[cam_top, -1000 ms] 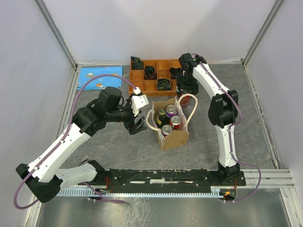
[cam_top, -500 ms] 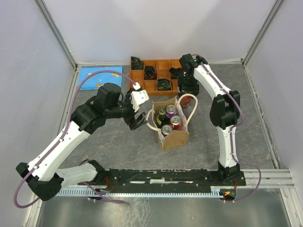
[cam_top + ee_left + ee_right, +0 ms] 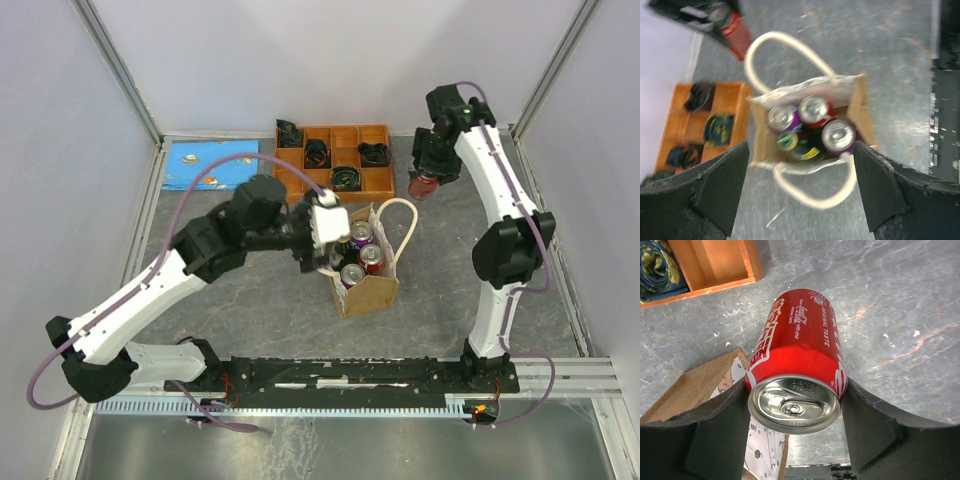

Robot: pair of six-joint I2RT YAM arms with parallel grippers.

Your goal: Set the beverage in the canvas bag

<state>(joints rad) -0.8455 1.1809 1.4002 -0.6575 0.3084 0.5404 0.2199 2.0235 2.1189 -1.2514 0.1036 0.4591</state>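
The canvas bag (image 3: 368, 288) stands mid-table, tan with cream loop handles (image 3: 402, 222). It holds two purple cans, a red can (image 3: 371, 257) and a green-capped bottle. My right gripper (image 3: 428, 178) is shut on a red Coca-Cola can (image 3: 424, 186), held in the air back-right of the bag. In the right wrist view the can (image 3: 801, 347) sits between the fingers (image 3: 715, 440), with a bag corner (image 3: 692, 387) below. My left gripper (image 3: 326, 242) is open and empty over the bag's left side. In its wrist view the bag (image 3: 863, 112) and near handle (image 3: 815, 200) lie between the open fingers (image 3: 720, 190).
An orange compartment tray (image 3: 300, 183) with dark rolled items stands behind the bag, also in the right wrist view (image 3: 715, 265). A blue mat (image 3: 208, 163) lies at the back left. Walls and metal frame posts enclose the table.
My right gripper has lifted the red can from beside the bag and carried it back and to the right. My left arm has swung right, to over the bag's left handle.
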